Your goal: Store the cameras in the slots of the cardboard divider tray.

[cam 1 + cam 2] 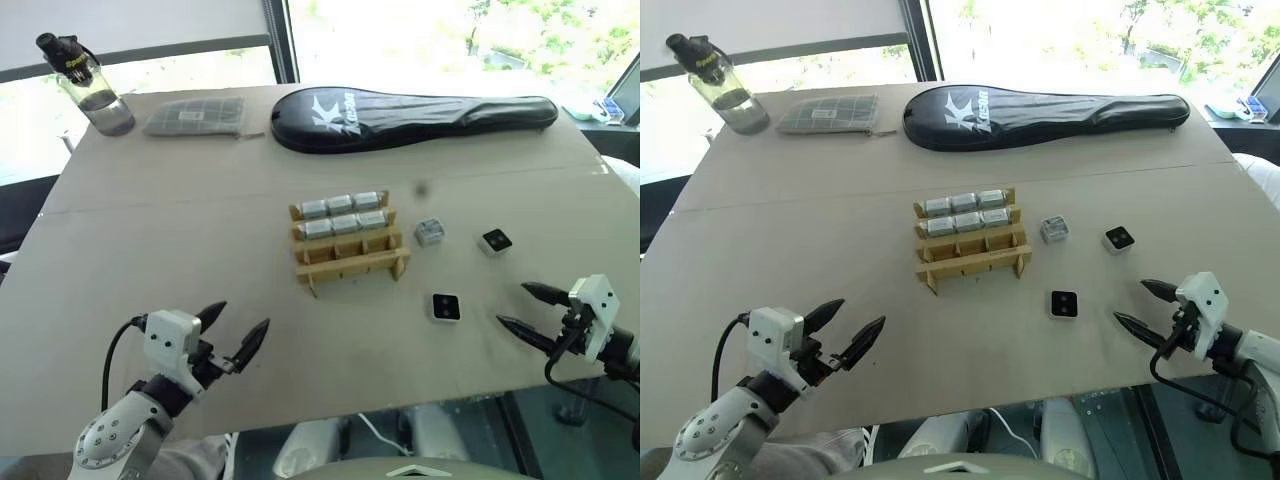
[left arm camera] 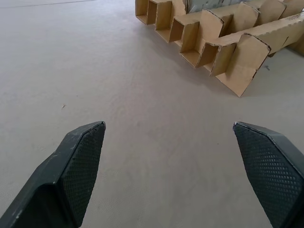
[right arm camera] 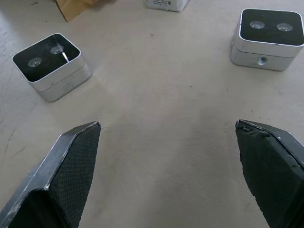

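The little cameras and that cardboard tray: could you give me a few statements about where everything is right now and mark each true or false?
1. Three cameras lie loose on the table to the right of the cardboard tray. True: one beside the tray, one further right, one nearer the robot.
2. The tray's front row is full. False: its three front slots are empty; the two back rows hold cameras.
3. The right claw grips a camera. False: it is open and holds nothing.
4. The left claw is open above bare table. True.
5. The water bottle stands beside the tray. False: it stands at the table's far left corner.
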Controlling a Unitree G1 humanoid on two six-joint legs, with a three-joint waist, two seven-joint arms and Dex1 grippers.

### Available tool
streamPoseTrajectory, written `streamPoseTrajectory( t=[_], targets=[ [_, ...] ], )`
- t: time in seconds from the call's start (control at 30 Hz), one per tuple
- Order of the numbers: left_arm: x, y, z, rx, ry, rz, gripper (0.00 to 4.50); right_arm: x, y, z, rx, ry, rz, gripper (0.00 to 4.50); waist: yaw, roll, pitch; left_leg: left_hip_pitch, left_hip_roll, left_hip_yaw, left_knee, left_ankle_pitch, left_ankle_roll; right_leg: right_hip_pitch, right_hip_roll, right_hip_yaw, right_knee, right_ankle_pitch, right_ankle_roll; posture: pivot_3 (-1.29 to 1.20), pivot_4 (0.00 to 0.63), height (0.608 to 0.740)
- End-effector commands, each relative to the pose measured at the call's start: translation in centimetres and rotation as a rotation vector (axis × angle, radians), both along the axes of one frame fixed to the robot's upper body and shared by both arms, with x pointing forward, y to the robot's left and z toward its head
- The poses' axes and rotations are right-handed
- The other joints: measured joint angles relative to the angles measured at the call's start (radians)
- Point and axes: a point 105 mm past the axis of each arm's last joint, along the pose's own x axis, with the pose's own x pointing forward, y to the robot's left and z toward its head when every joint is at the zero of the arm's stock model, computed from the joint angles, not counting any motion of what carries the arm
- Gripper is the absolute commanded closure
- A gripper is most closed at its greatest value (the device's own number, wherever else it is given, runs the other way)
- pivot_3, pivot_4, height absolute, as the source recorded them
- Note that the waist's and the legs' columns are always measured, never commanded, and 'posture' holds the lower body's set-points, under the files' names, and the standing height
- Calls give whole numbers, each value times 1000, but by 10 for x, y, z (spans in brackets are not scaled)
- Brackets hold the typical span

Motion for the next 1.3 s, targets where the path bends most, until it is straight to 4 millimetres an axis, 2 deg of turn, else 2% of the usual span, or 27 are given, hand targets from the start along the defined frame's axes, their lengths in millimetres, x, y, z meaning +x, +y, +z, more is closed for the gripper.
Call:
streamPoseTrajectory(
  t=[0.03,0.2,0.77,0.83,0.93,1.07,1.3],
  targets=[
    [-1,-8,11,2,-39,-25,45,2,-4,8,-12,-31,3,0,0,0,0,0,0,0,0,0,0,0,0,0,0,0,0,0,150,740],
    [0,-13,11,12,-43,-27,45,4,-5,4,-29,-6,-12,0,2,0,0,0,0,0,1,0,0,0,0,0,0,0,0,0,150,740],
    [3,-7,14,63,-64,-71,45,3,2,0,-35,18,47,0,5,0,0,0,0,0,1,0,0,0,0,0,1,0,0,0,150,740],
    [5,-8,16,77,-55,-137,45,-1,8,-2,-61,37,111,0,6,0,0,0,0,0,1,0,0,0,0,0,1,0,0,0,150,740],
    [6,-12,27,79,-56,-316,45,-7,27,-7,-153,45,284,0,5,0,-1,0,0,0,2,0,0,0,0,-1,2,0,0,0,150,740],
    [-16,-21,41,37,33,-612,45,4,51,3,-150,10,411,0,-16,0,-1,0,1,0,3,0,-1,0,1,-2,3,1,-1,0,150,740],
    [-21,-16,51,162,16,-771,45,22,80,12,-129,-35,515,0,-11,1,0,-3,0,-1,4,0,-1,-2,0,-2,2,1,-2,0,150,740]
  ],
)
